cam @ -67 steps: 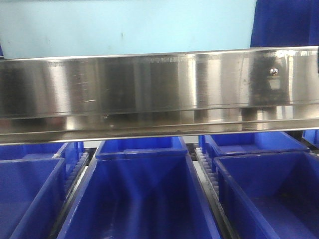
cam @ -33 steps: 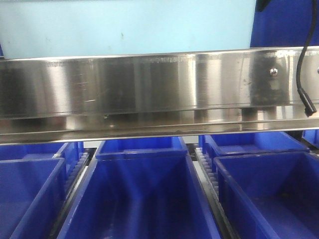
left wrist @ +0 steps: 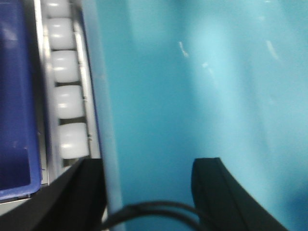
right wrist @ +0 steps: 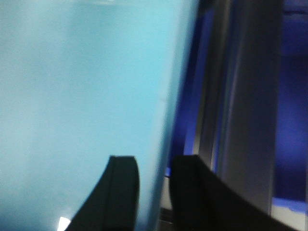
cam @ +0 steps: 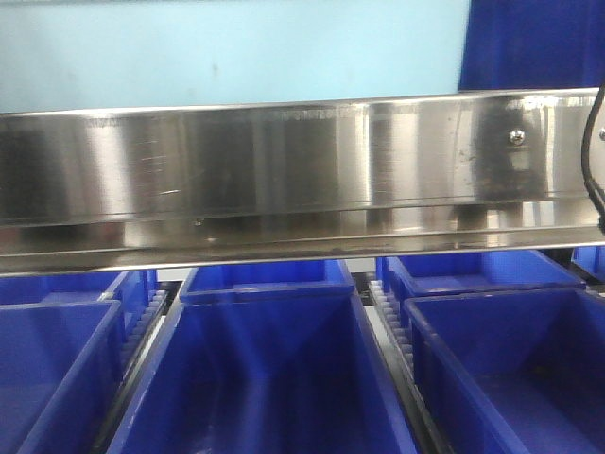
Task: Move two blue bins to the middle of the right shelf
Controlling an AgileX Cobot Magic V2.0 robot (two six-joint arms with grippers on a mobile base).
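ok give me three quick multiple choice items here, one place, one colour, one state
1. Front view: where are the dark blue bins relative to the steel rail? A above B below C on it
2. Left wrist view: what colour are the rollers? A white B red C black
3. How is the left gripper? A open B shut on a roller C shut empty
Answers: 1 B, the bins sit under the rail; 2 A, they show white; 3 A, its fingers stand wide apart.
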